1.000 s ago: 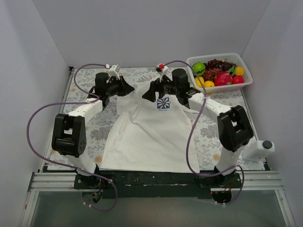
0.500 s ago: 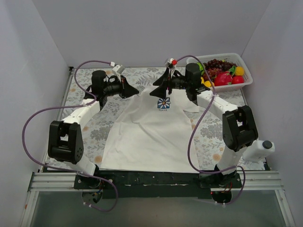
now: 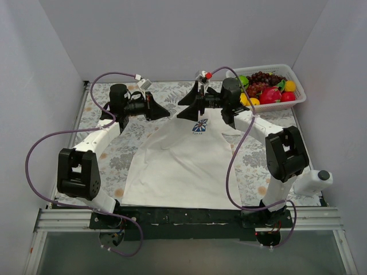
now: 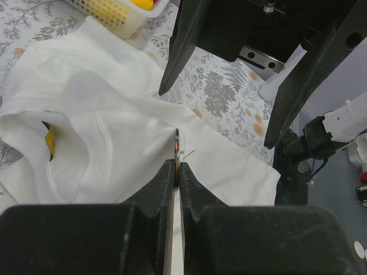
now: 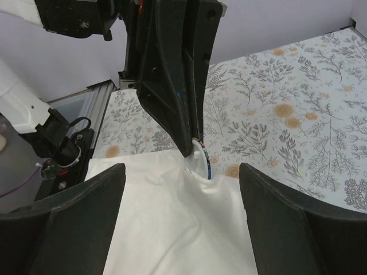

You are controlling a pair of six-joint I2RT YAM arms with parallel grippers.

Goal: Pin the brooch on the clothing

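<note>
White T-shirt [image 3: 178, 166] lies spread on the floral mat [image 3: 114, 154]; left gripper [image 3: 165, 113], arm stretched level toward the right, pinches the brooch [image 5: 202, 161] edge-on by the collar; right gripper [image 3: 181, 109] faces it, spread wide.

Matt white cloth T-shirt [image 3: 183, 166], softly creased below the left gripper [image 4: 178, 166], matt black plastic fingers [image 4: 163, 184], thin brooch [image 4: 178, 148] with a metallic glint at their tips, smooth flower-printed mat [image 3: 114, 154] under both grippers, white plastic lattice basket [image 3: 287, 105] beyond the right gripper [image 5: 180, 169], glossy fruit [image 3: 269, 95] inside
</note>
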